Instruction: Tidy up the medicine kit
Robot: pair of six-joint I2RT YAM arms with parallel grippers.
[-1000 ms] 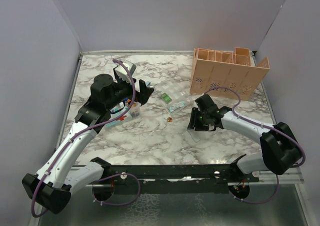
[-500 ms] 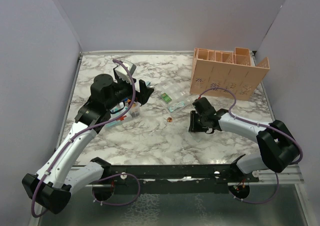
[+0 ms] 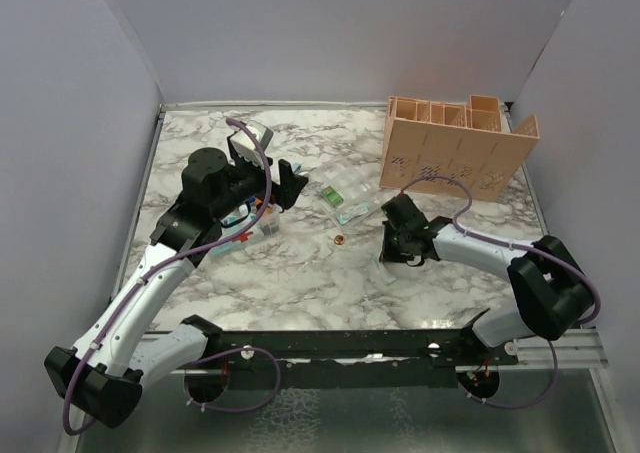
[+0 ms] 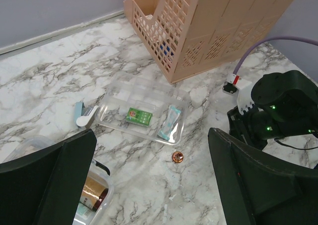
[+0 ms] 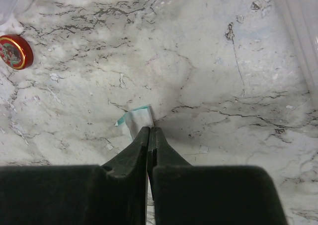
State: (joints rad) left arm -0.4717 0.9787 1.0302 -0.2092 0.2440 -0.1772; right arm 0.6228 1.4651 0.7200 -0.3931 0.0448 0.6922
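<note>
Right claw [image 5: 149, 131] now pinched shut — on small packet [image 5: 135, 119].

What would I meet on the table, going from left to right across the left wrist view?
Small white-blue item → green box → sachet → right arm.

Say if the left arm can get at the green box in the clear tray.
Probably yes. The left pincer is open and faces the green box, which lies uncovered in the clear tray; the right pincer, shut on a small packet, sits aside.
</note>
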